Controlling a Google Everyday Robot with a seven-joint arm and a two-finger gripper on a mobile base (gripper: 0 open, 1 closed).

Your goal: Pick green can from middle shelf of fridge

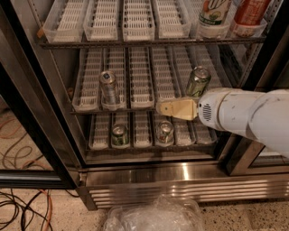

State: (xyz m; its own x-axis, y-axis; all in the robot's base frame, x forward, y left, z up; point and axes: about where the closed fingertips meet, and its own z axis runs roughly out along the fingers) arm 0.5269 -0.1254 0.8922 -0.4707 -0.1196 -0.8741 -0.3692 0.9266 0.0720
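Observation:
The green can (198, 81) stands upright in a right-hand lane of the middle shelf (140, 76) of the open fridge (180, 173). Its sides are olive green and its top is silver. My gripper (171, 109), tan-coloured at the end of a white arm, hovers in front of the shelf's front edge. It is just below and left of the green can and does not touch it. A silver-grey can with a bluish top (109, 86) stands in a left lane of the same shelf.
Two cans (119, 135) (165, 132) stand on the bottom shelf. Two bottles (214, 13) (248, 13) stand at the top shelf's right end. A black door frame (36, 135) lies left, cables (22, 203) on the floor, and a clear plastic bag (153, 216) before the louvred base.

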